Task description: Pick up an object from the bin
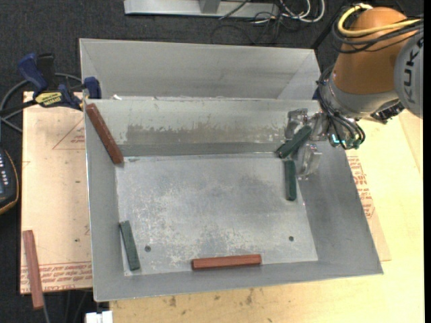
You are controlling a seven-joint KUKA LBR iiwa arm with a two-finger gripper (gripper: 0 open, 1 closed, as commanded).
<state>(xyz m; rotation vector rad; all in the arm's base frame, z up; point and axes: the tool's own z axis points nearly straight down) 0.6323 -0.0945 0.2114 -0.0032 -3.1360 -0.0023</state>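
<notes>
Orange-capped arm (370,66) is reaching in from the right, its gripper (302,143) clamping a tilted green bar (292,144) by the bin's (202,73) right wall, while a second green bar (289,182) is lying just beneath, with a third green bar (129,245), a brown bar (104,134) and a red-brown bar (226,262) lying well apart leftward.

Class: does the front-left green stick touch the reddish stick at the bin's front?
Apart. The camera view shows bare bin floor between the green stick and the reddish stick.
</notes>
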